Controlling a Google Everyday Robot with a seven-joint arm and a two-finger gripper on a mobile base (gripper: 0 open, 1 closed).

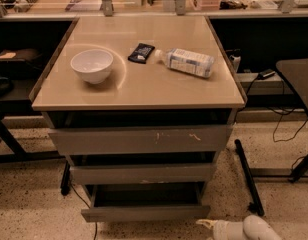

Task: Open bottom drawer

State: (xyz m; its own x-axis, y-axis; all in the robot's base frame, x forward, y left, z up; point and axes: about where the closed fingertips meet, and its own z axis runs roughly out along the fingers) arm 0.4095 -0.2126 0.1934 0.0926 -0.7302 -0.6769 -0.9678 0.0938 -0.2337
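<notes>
The bottom drawer [144, 213], lowest of 3, is found pulled well out. Just below its front's right corner the gripper [205, 224] is held apart from it; its state cannot be told. Opening is judged done; only withdrawal is needed.

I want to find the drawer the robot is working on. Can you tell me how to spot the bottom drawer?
Find the tan-topped cabinet holding a white bowl, and look down its three grey drawers. The bottom drawer is lowest, near the floor, with the gripper by its right corner. It is slimmer than the scratched top drawer and the middle drawer, and sticks out farthest.
</notes>
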